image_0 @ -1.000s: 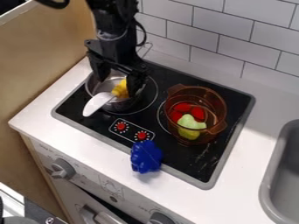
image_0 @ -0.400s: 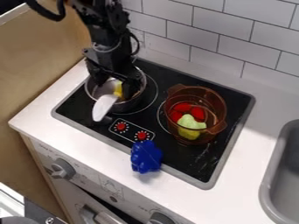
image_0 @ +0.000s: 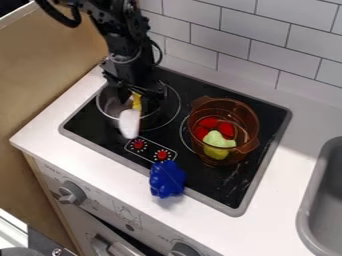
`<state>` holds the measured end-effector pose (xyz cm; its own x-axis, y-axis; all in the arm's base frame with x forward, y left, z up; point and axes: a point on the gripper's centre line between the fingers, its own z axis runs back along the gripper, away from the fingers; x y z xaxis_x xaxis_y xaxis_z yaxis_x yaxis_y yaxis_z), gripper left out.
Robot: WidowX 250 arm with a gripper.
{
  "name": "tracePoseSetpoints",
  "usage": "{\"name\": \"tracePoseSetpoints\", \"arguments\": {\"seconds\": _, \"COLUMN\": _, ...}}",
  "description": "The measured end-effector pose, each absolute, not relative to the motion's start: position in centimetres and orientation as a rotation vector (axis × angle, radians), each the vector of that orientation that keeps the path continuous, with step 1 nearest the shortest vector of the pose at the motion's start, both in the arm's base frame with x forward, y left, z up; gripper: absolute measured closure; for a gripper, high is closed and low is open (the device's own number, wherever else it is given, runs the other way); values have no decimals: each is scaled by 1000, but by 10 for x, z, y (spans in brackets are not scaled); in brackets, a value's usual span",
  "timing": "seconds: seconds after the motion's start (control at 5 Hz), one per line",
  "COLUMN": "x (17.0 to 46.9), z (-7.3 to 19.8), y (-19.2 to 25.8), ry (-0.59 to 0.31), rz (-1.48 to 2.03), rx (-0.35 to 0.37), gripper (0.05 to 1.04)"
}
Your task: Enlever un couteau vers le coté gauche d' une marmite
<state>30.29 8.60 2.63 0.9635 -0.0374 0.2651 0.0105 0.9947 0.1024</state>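
Metal pot on the left of the stove; over it hangs my end effector. I cannot tell whether it is apart, together or clamped on the knife, whose yellow handle sits over the pot, white blade past the near rim. Rightward, a blue toy overlaps the stove's front edge, then an amber pot holds red and green pieces.
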Motion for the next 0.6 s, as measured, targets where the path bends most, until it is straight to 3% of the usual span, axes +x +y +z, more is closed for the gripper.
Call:
{"name": "tracePoseSetpoints", "arguments": {"seconds": 0.2, "x": 299, "z": 29, "y": 83, "ry": -213, "rz": -18, "rx": 76, "gripper": 669}}
{"name": "tracePoseSetpoints", "arguments": {"seconds": 0.4, "x": 295, "z": 39, "y": 80, "ry": -180, "rz": -7, "rx": 59, "gripper": 777}}
{"name": "tracePoseSetpoints", "arguments": {"seconds": 0.6, "x": 295, "z": 55, "y": 75, "ry": -160, "rz": 3, "rx": 63, "gripper": 778}}
